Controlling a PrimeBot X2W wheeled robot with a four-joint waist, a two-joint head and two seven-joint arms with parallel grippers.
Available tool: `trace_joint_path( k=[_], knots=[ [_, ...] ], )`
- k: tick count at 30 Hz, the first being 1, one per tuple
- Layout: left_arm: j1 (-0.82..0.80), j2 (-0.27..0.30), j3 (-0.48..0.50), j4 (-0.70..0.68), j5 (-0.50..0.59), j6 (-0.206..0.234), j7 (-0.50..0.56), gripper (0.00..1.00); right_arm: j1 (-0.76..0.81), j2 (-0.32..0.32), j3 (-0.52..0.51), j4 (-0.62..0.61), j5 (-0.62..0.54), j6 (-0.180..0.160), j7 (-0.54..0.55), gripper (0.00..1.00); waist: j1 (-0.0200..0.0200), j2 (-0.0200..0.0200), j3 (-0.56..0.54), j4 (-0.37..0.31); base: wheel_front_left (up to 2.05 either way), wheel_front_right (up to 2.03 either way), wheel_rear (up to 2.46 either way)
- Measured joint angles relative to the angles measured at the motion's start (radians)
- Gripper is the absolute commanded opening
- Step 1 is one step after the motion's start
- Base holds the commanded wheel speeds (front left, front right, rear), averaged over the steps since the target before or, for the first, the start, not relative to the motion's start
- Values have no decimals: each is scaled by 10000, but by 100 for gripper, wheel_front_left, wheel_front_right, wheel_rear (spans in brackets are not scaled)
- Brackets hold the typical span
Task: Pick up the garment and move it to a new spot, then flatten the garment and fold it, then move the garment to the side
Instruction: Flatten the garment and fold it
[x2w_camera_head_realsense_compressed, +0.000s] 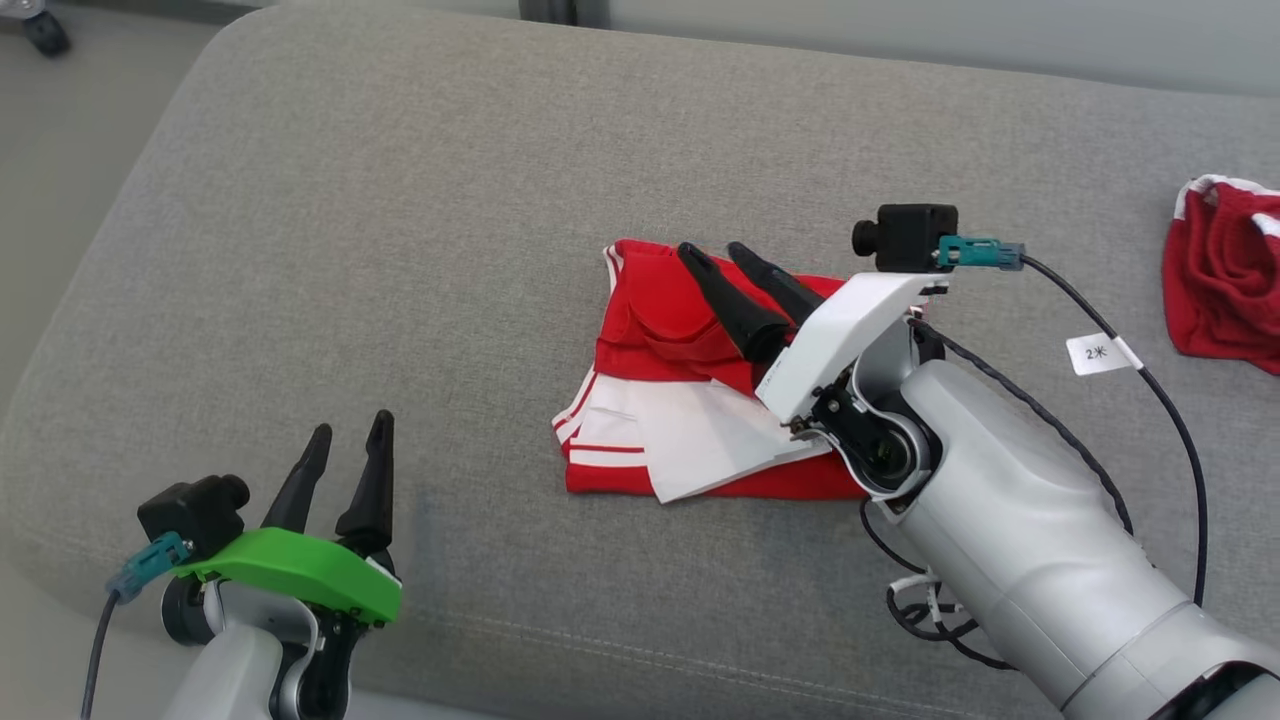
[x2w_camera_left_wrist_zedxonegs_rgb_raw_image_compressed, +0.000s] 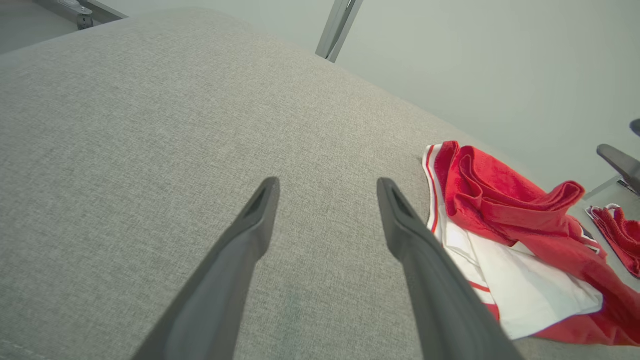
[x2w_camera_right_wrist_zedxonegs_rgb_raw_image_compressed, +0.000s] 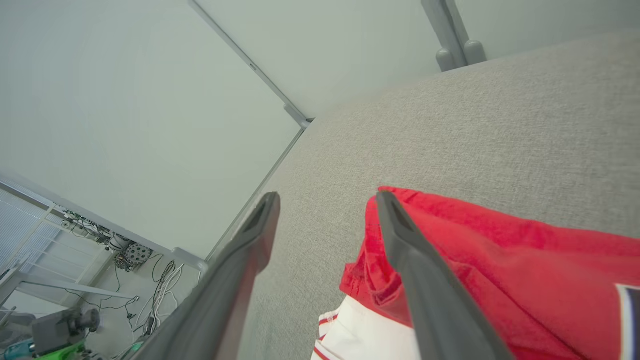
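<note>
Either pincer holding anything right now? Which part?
Nothing held. Left pincer open over grey fabric cushion; right pincer open over the folded red-and-white fabric garment.

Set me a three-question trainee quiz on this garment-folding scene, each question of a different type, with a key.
1. True or false: the right pincer is shut on the folded garment.
2. Fill in: a second red cloth lies near the grey cushion's ___ edge, by the robot's sides.
3. The left pincer hangs over: A) bare cushion; B) the folded garment; C) the floor.
Key: 1 false, it is open; 2 right; 3 A.
</note>
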Motion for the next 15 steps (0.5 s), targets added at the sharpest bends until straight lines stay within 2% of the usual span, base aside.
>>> trace_joint_path(
  k=[5,11,15],
  knots=[
    [12,79,8,-63,23,0,0,100,-2,-119,-343,-10,-299,2,-546,100,0,0,-133,-377,0,0,0],
    [17,132,-334,-389,77,0,0,100,10,-1026,-786,-132,-625,0,-1346,100,0,0,-280,-904,0,0,0],
    [17,113,-786,-679,157,0,0,100,184,-1298,-1081,-301,-625,0,-1833,100,0,0,-389,-1267,0,0,0]
  ],
)
